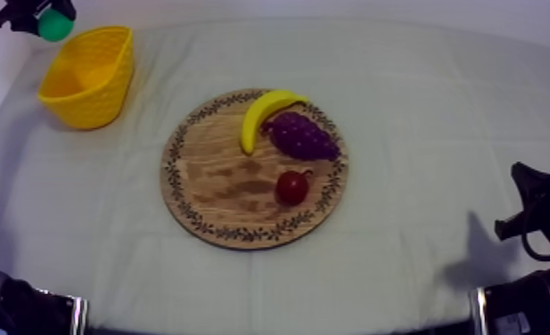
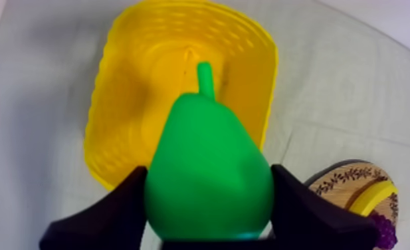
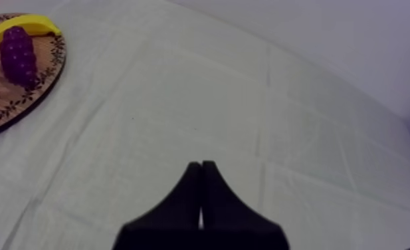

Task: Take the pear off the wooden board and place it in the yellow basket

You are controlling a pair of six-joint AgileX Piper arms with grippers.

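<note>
Pear (image 2: 207, 173) clamped in left gripper (image 2: 208, 199), held above yellow basket (image 2: 114, 120); right gripper (image 3: 201, 193) closed, idle.
Risk: released off-centre, it may strike the basket's rim, tip the basket or roll onto the cloth (image 1: 421, 107).

Table (image 1: 403, 267) w/ creased grey-white cloth (image 1: 439, 134); pale wall (image 3: 353, 40) behind; light soft, even.

Banana (image 1: 267, 114), grapes (image 1: 303, 135) & small red fruit (image 1: 291, 187)

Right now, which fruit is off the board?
The pear, clamped in the left gripper near the basket; banana, grapes and small red fruit lie on the board.
</note>
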